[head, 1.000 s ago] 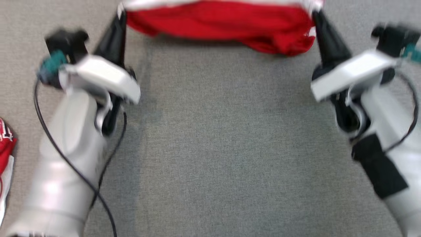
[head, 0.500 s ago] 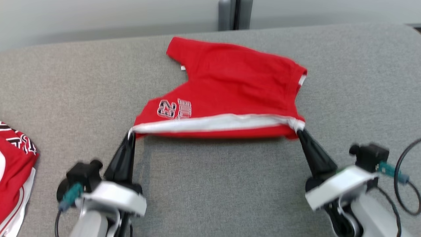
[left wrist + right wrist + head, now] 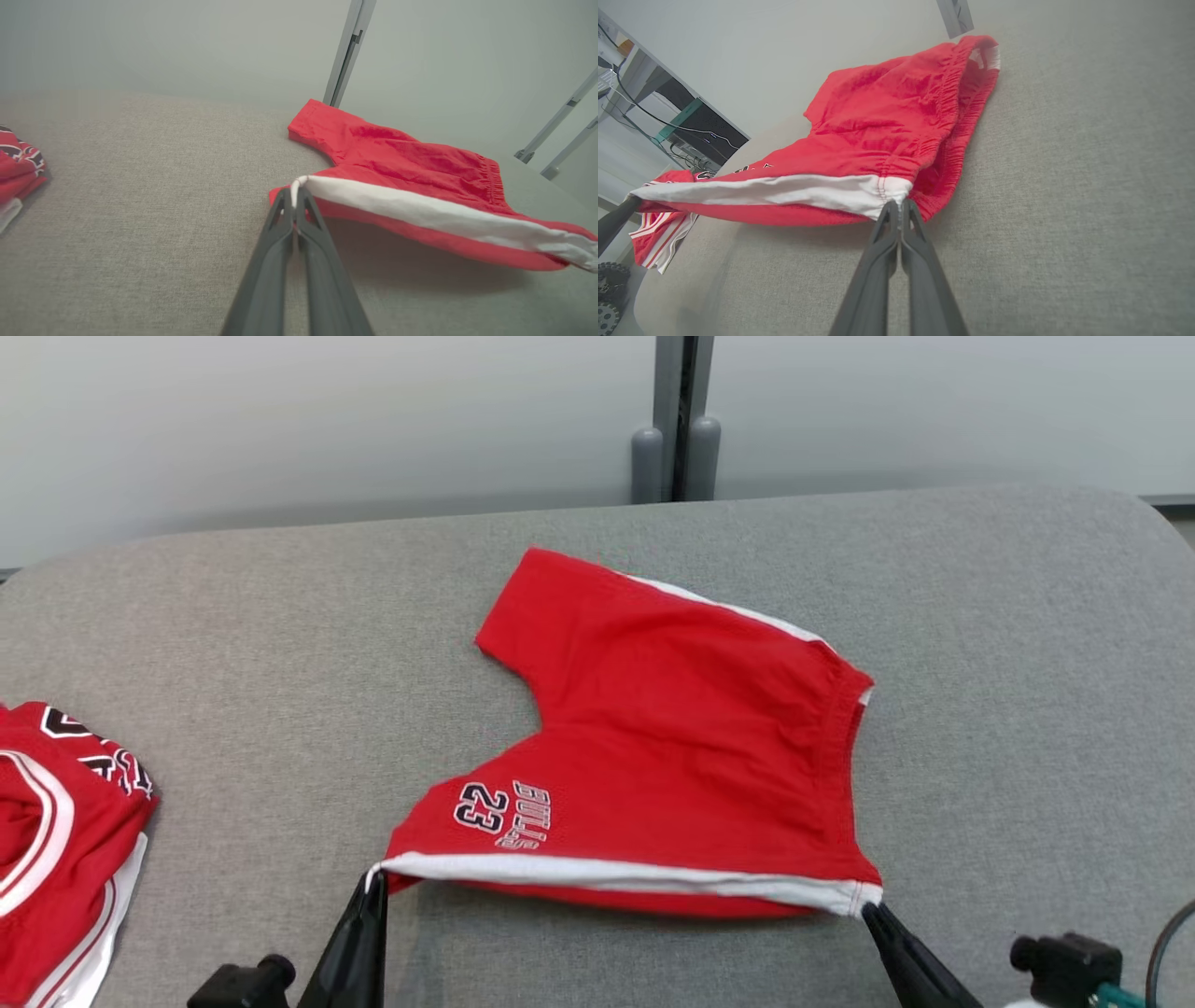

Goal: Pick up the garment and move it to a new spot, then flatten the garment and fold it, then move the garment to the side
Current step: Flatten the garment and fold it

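My left tool (image 3: 375, 882) and right tool (image 3: 868, 909) — both clamped tight — pinch the red shorts (image 3: 672, 747) at opposite ends of a white stripe above the grey desk (image 3: 233, 616).

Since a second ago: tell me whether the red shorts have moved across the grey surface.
Yes. The shorts came toward the robot: their white stripe sat beyond the other red garment at left, and now lies level with it.

Left gripper (image 3: 376, 882) and right gripper (image 3: 870, 910): long tapering dark-grey finger pairs; a black knobbed mount (image 3: 1064, 963) beside each; teal connector (image 3: 1116, 997) and black cable (image 3: 1155, 957) at right.
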Controlling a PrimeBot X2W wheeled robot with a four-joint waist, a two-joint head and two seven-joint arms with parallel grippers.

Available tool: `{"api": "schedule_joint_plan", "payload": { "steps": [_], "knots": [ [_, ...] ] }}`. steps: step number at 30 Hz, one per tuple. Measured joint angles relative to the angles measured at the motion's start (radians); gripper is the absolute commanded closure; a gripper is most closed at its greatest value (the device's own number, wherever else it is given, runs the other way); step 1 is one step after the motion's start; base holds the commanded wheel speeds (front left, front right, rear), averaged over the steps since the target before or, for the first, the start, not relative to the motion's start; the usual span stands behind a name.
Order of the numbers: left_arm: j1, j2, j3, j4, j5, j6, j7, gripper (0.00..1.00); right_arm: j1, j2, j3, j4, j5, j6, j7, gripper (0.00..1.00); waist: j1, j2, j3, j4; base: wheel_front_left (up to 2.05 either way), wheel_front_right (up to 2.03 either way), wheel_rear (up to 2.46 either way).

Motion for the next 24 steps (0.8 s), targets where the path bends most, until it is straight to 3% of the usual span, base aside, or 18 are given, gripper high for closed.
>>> {"api": "schedule_joint_plan", "payload": {
  "steps": [3, 10, 18, 24],
  "knots": [
    [0.034, -0.001, -0.003, -0.059, -0.001, 0.023, 0.02, 1.0, 0.061, 0.02, -0.042, -0.061, -0.023, 0.0, 0.045, 1.0, 0.0, 0.0001, 0.0, 0.008, 0.0, 0.0, 0.0],
    [0.02, 0.016, -0.007, -0.116, 0.019, 0.032, 0.045, 1.0, 0.078, 0.06, -0.105, -0.157, -0.074, 0.0, 0.106, 1.0, 0.0, 0.0, 0.035, 0.004, 0.0, 0.0, 0.0],
    [-0.175, 0.074, 0.008, -0.119, 0.051, 0.0, 0.054, 1.0, -0.026, 0.135, -0.181, -0.183, -0.115, 0.0, 0.074, 1.0, 0.0, 0.0, 0.104, -0.012, 0.0, 0.0, 0.0],
    [-0.381, 0.107, 0.02, -0.058, 0.049, -0.051, 0.079, 1.0, -0.197, 0.168, -0.182, -0.109, -0.106, 0.0, 0.023, 1.0, 0.0, 0.0, 0.152, -0.052, 0.0, 0.0, 0.0]
  ]
}}
